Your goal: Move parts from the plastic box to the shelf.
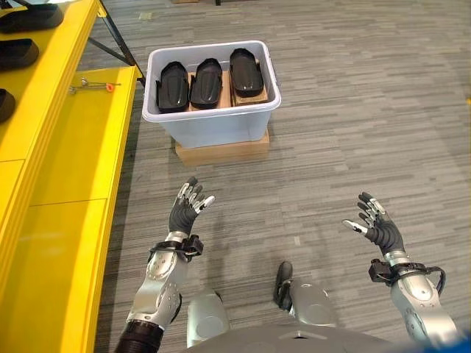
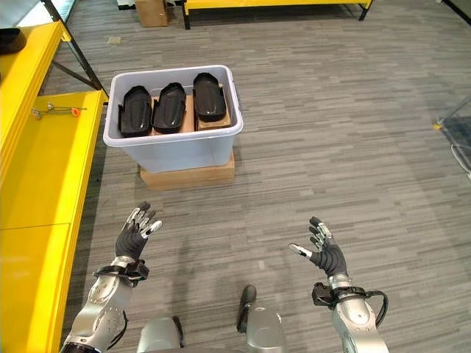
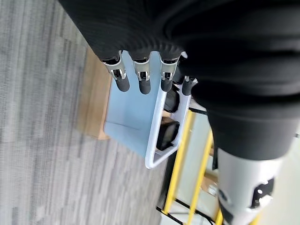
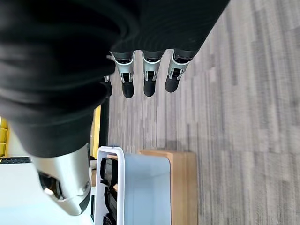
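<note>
Left hand and right hand raised over the floor, fingers spread, both empty. Plastic box farther ahead, nearer the left hand, set on a wooden block. Three black parts lie side by side inside. Yellow shelf along the left.

It looked like a workshop or factory floor: long yellow metal shelving ran along the left, grey striped carpet tiles covered the ground, and a pale plastic box held black moulded parts.
</note>
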Robot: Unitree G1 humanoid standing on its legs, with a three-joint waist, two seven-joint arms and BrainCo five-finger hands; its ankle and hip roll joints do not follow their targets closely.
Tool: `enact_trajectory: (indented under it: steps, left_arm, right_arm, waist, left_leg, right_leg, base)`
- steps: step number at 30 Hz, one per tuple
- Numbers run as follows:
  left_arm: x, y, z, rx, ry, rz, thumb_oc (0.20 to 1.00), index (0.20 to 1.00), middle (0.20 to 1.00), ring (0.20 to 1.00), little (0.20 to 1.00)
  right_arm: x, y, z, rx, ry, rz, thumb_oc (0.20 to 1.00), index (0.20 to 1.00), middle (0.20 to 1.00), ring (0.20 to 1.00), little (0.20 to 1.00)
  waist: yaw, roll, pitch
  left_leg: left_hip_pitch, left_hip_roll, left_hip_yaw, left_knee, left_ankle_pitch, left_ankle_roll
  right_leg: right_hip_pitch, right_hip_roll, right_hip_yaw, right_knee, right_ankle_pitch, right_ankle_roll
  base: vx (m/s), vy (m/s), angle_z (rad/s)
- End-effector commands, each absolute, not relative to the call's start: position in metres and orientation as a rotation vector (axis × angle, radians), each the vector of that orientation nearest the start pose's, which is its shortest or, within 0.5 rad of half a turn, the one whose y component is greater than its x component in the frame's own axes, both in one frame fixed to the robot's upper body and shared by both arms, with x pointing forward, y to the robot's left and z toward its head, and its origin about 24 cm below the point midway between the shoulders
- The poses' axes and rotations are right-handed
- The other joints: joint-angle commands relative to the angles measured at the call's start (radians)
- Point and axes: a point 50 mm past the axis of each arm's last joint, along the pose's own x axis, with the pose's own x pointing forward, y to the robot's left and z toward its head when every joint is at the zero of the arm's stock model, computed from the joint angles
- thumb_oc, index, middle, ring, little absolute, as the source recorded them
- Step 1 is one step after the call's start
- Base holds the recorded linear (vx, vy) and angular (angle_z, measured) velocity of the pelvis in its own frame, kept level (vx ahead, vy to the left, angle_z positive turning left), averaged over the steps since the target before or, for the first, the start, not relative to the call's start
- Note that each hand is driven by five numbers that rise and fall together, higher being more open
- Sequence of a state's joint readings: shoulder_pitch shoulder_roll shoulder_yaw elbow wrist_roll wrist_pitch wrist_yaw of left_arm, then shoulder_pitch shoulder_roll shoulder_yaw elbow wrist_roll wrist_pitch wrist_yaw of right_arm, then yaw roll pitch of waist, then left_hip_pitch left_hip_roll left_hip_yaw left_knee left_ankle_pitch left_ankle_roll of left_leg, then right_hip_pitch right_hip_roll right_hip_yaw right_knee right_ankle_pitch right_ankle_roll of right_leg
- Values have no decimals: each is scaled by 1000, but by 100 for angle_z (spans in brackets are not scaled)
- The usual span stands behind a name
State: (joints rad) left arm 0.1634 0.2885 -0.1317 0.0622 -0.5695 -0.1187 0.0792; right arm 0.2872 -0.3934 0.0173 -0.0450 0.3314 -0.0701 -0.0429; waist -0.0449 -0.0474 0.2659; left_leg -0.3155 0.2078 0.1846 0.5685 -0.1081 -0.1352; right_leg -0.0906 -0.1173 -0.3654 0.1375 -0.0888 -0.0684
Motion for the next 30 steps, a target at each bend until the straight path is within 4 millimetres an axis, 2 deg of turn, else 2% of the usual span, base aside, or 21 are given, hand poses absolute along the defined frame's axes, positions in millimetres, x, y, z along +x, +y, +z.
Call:
enact_trajectory:
  steps: [1,3,5,6,7,11,12,13,14,15,17,18,19,20,21,22,23,25,27,29,30]
  left_arm:
    - [209,202,18,-253,75,83,1000,1000,1000,1000,1000]
    - [209,203,18,-248,71,90,1000,1000,1000,1000,1000]
    - [207,204,17,-250,77,101,1000,1000,1000,1000,1000]
    - [206,206,15,-255,80,109,1000,1000,1000,1000,1000]
    - [205,207,15,-252,82,107,1000,1000,1000,1000,1000]
    - [207,209,20,-248,65,101,1000,1000,1000,1000,1000]
    - [208,210,20,-243,64,97,1000,1000,1000,1000,1000]
    - [208,210,20,-243,64,96,1000,1000,1000,1000,1000]
    - [208,211,21,-234,64,97,1000,1000,1000,1000,1000]
    - [208,211,21,-234,64,97,1000,1000,1000,1000,1000]
    - [208,212,21,-226,71,96,1000,1000,1000,1000,1000]
    - [208,212,21,-225,72,96,1000,1000,1000,1000,1000]
    - [208,212,21,-217,75,91,1000,1000,1000,1000,1000]
    - [208,212,21,-212,76,91,1000,1000,1000,1000,1000]
    - [208,212,21,-212,76,91,1000,1000,1000,1000,1000]
    - [208,212,21,-205,78,86,1000,1000,1000,1000,1000]
    - [209,212,22,-195,74,80,1000,1000,1000,1000,1000]
    - [210,213,23,-182,72,81,1000,1000,1000,1000,1000]
    - [211,213,24,-177,68,81,1000,1000,1000,1000,1000]
    - [210,213,24,-175,65,74,1000,1000,1000,1000,1000]
    - [210,214,24,-175,65,74,1000,1000,1000,1000,1000]
  right_arm:
    - [196,-236,32,-75,63,-78,1000,1000,1000,1000,1000]
    - [195,-237,29,-91,77,-75,1000,1000,1000,1000,1000]
    - [193,-238,26,-96,98,-70,1000,1000,1000,1000,1000]
    - [192,-237,25,-95,101,-56,1000,1000,1000,1000,1000]
    - [192,-236,24,-95,107,-51,1000,1000,1000,1000,1000]
    - [191,-233,23,-82,113,-46,1000,1000,1000,1000,1000]
    - [191,-232,22,-77,116,-48,1000,1000,1000,1000,1000]
    - [191,-232,22,-76,116,-48,1000,1000,1000,1000,1000]
    - [192,-231,22,-76,117,-43,1000,1000,1000,1000,1000]
    - [192,-231,21,-76,117,-43,1000,1000,1000,1000,1000]
    - [192,-229,20,-71,122,-42,1000,1000,1000,1000,1000]
    - [192,-229,20,-70,122,-42,1000,1000,1000,1000,1000]
    - [193,-228,19,-74,126,-36,1000,1000,1000,1000,1000]
    - [194,-227,18,-74,126,-32,1000,1000,1000,1000,1000]
    - [194,-227,18,-74,126,-32,1000,1000,1000,1000,1000]
    - [196,-225,18,-74,126,-24,1000,1000,1000,1000,1000]
    - [196,-224,18,-73,126,-22,1000,1000,1000,1000,1000]
    - [196,-221,16,-68,129,-16,1000,1000,1000,1000,1000]
    - [197,-221,16,-67,130,-15,1000,1000,1000,1000,1000]
    - [195,-220,15,-55,134,-12,1000,1000,1000,1000,1000]
    - [195,-220,15,-55,133,-12,1000,1000,1000,1000,1000]
  waist:
    - [9,14,-9]
    - [18,23,-13]
    - [23,27,-27]
    - [25,34,-41]
    - [31,32,-50]
    - [42,9,-78]
    - [42,0,-82]
    - [42,0,-83]
    - [46,-11,-91]
    - [46,-11,-92]
    - [46,-22,-112]
    - [46,-23,-113]
    - [45,-27,-118]
    - [43,-25,-117]
    - [44,-26,-118]
    - [35,-16,-110]
    - [27,-7,-98]
    - [13,11,-83]
    - [6,17,-78]
    - [-5,27,-72]
    - [-6,29,-67]
  left_leg:
    - [29,48,3,-346,237,20]
    - [47,83,-16,-490,307,-6]
    - [71,104,-15,-541,334,-19]
    - [89,97,-6,-529,314,-6]
    - [99,88,-1,-546,321,-11]
    - [52,31,17,-425,255,14]
    - [34,21,24,-382,227,22]
    - [31,21,24,-379,225,23]
    - [10,3,28,-327,184,38]
    - [8,3,28,-325,182,38]
    - [-3,-36,37,-289,126,66]
    - [-3,-36,37,-288,126,66]
    - [7,-70,39,-287,95,93]
    - [21,-86,39,-298,84,105]
    - [22,-87,41,-299,84,106]
    - [60,-126,33,-330,70,136]
    - [80,-140,29,-348,69,147]
    - [128,-147,22,-386,66,158]
    - [150,-153,16,-411,68,160]
    - [201,-161,1,-455,60,152]
    - [199,-158,7,-457,75,156]
  right_leg:
    - [54,-33,74,58,-59,115]
    - [94,-36,85,48,-73,131]
    - [135,-46,85,43,-81,148]
    - [158,-44,91,46,-92,158]
    - [171,-48,98,41,-88,162]
    - [223,-91,101,21,-75,182]
    - [224,-106,102,19,-68,187]
    - [223,-106,102,19,-69,187]
    - [225,-125,105,14,-44,197]
    - [224,-125,105,14,-44,198]
    - [223,-153,117,30,5,217]
    - [222,-153,117,31,4,217]
    - [189,-171,143,110,74,229]
    - [165,-176,154,157,110,231]
    - [163,-178,156,158,110,232]
    - [103,-181,191,285,204,238]
    - [71,-177,207,352,234,240]
    - [26,-171,215,425,239,236]
    - [3,-165,222,426,221,227]
    - [-36,-177,212,354,153,218]
    - [-35,-177,203,350,162,209]
  base:
    - [350,210,-37]
    - [383,190,-39]
    - [444,180,-39]
    - [414,155,-29]
    - [406,149,-22]
    - [323,130,-15]
    - [188,93,14]
    - [222,128,21]
    - [155,96,14]
    - [258,153,8]
    - [265,152,-4]
    - [301,222,1]
    - [188,183,8]
    - [187,184,3]
    - [161,197,4]
    - [159,201,11]
    - [210,251,23]
    - [136,122,43]
    - [115,58,40]
    - [205,35,8]
    - [175,-48,-8]
